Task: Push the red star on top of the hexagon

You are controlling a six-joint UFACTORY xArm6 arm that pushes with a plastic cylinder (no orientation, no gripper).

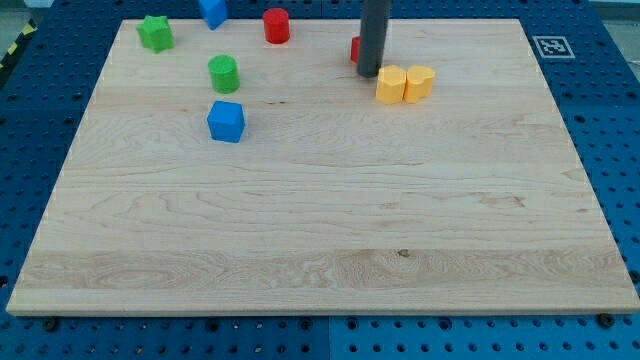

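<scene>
My tip [369, 73] rests on the wooden board [320, 220] near the view's top, right of centre. A red block [355, 49], mostly hidden behind the rod, shows only as a sliver on the rod's left side; its shape cannot be made out. The yellow hexagon [391, 85] lies just right of and slightly below my tip, close to it but apart. A yellow heart-like block [420, 82] touches the hexagon's right side.
A red cylinder [276, 26] stands at the top centre. A green cylinder [224, 74] and a blue cube [226, 121] lie left of centre. A green star [155, 33] sits top left. A blue block [212, 11] is cut by the top edge.
</scene>
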